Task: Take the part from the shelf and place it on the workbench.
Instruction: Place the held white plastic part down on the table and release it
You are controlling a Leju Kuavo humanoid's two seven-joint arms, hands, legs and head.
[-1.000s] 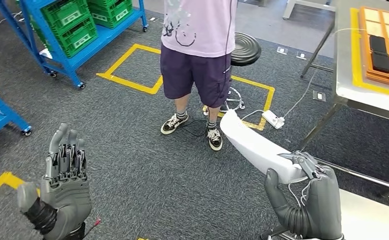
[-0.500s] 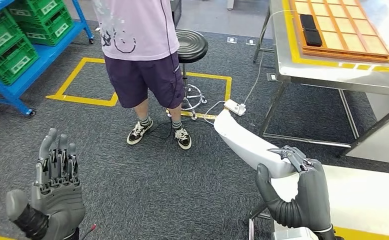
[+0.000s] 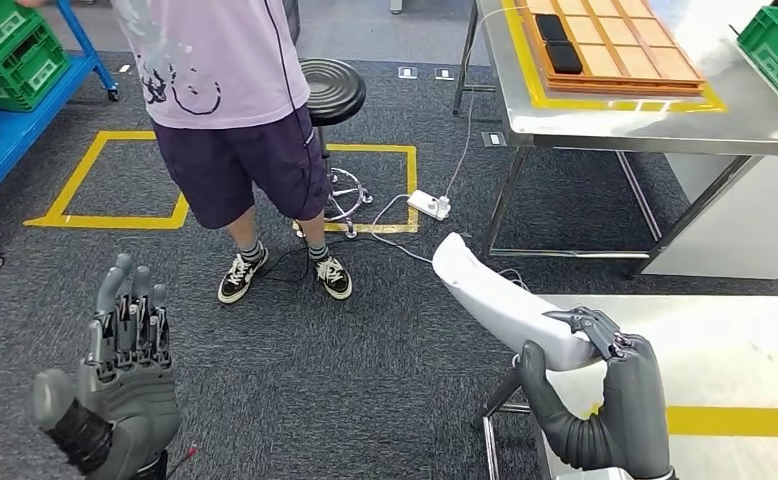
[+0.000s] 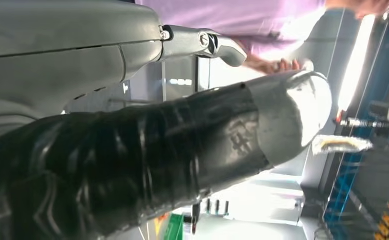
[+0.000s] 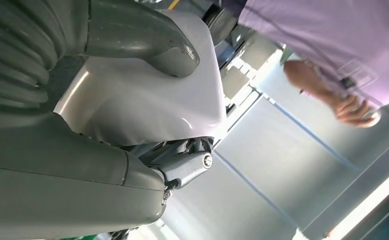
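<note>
Grey fingers [image 3: 590, 325] of the right hand [image 3: 605, 405] are wrapped over one end of the white part [image 3: 495, 300], thumb underneath, so the long curved shell sticks out forward and upward over the carpet [image 3: 365, 380], clear of any surface. The left hand [image 3: 125, 375] is held up with its fingers straight and apart, carrying nothing. To do the carry well, I judge the grasp should stay firm near that end, since most of the shell hangs out past the hand and could lever loose; the free tip should be kept away from the person [image 3: 235, 110] standing near ahead and from the stool [image 3: 333, 88] behind them. A nearer table lies right beside and below the right hand, so the body needs no big turn before the part is lowered flat. Counted: one white part, one person, one stool, one steel desk bearing one orange tray [image 3: 625, 55] with two black blocks [image 3: 557, 42], one nearer table, and one power strip [image 3: 427, 205] on the floor.
</note>
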